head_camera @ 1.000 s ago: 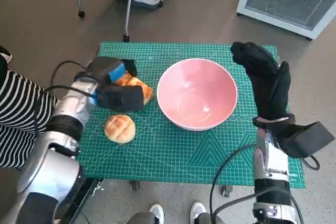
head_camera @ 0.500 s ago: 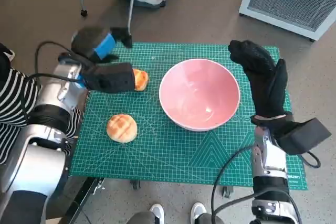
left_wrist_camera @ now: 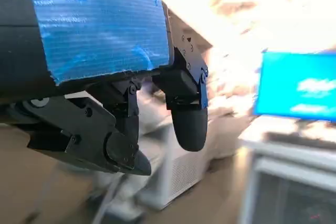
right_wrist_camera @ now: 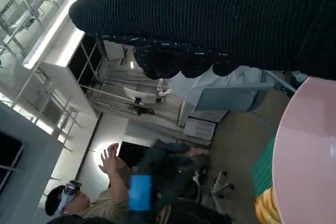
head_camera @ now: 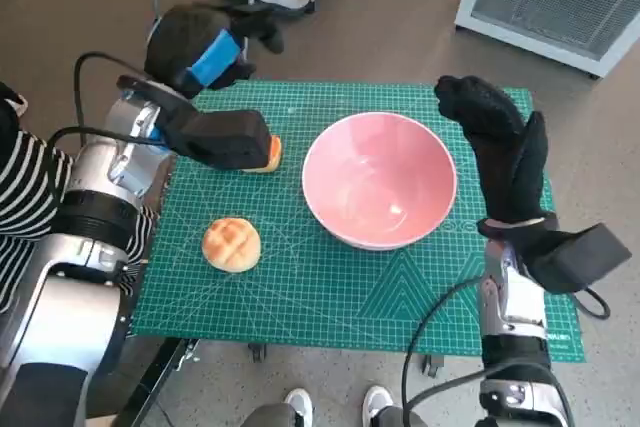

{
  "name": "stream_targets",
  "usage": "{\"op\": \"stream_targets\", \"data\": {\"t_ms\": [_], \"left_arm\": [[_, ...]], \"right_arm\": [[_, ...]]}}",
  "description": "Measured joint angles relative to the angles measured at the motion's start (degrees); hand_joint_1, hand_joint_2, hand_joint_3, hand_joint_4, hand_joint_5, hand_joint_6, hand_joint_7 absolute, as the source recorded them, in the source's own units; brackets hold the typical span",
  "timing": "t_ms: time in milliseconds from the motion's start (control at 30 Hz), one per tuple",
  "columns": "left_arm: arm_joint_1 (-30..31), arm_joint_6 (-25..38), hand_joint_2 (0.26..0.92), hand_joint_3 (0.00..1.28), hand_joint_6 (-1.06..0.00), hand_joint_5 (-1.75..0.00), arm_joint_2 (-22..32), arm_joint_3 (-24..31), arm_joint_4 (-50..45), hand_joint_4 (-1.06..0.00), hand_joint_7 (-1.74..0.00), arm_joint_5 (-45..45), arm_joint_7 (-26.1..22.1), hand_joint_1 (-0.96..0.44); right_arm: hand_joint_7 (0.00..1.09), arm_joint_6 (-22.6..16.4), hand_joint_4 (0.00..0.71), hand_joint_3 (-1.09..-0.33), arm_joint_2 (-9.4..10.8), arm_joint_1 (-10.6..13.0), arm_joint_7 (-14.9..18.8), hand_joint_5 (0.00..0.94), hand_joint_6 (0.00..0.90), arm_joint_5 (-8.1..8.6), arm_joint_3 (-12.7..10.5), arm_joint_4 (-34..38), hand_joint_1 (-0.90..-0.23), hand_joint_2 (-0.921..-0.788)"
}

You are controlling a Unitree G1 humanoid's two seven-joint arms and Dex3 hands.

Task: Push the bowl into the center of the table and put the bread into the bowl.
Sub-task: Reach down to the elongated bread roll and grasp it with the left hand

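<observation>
The left hand (head_camera: 205,47) is hanging raised beyond the far left corner of the green cutting mat (head_camera: 330,287), its blue-taped back turned upward. In the left wrist view its black fingers (left_wrist_camera: 186,119) are standing apart with nothing between them, and only blurred room furniture is showing past them. One piece of bread (head_camera: 268,154) is lying on the mat just below and on the near side of this hand, partly hidden by the black unit on the left forearm (head_camera: 215,137). A second round bread (head_camera: 231,245) is sitting nearer the robot, well apart from the hand and close beside the left forearm.

The right hand (head_camera: 500,147), in its black knitted glove, is standing upright with fingers extended, just beside the right rim of the pink bowl (head_camera: 380,179); whether glove and rim are touching cannot be told. The bowl is resting upright and holding nothing, between the two hands, roughly at the middle of the mat. In the right wrist view the glove (right_wrist_camera: 220,24) is spanning the frame, with the bowl's rim (right_wrist_camera: 304,161) and a sliver of bread (right_wrist_camera: 266,208) lying beyond it, and a person (right_wrist_camera: 100,198) with a raised hand is appearing in the background.
</observation>
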Motion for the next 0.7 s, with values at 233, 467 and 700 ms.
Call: {"op": "stream_targets", "data": {"t_ms": [233, 467, 700], "left_arm": [[0.8, 0.1, 0.909, 0.0, -0.72, -0.96, -1.8, -0.4, -3.5, -0.8, -1.15, 0.3, -1.0, 0.0], [0.8, -0.1, 0.91, 0.0, -0.71, -0.97, -2.8, -1.6, -2.8, -0.8, -1.15, 1.3, -2.1, 0.0], [1.0, 3.3, 0.77, 0.01, -0.25, -0.17, -2.7, -0.3, -4.1, -0.21, -0.24, -2.3, -13.7, -0.06]], "right_arm": [[0.48, 0.0, 0.134, -0.783, 0.0, -0.1, 0.3, 0.001, 0.042, 0.0, 0.0, 0.3, -0.742, -0.921], [0.48, 0.0, 0.136, -0.782, -0.1, 0.0, 0.4, 0.001, 0.042, 0.0, 0.0, 0.3, -0.738, -0.921], [0.48, -0.1, 0.137, -0.781, -0.7, 0.1, 0.4, 0.002, 0.043, 0.0, -0.2, -0.3, -0.725, -0.921]]}}
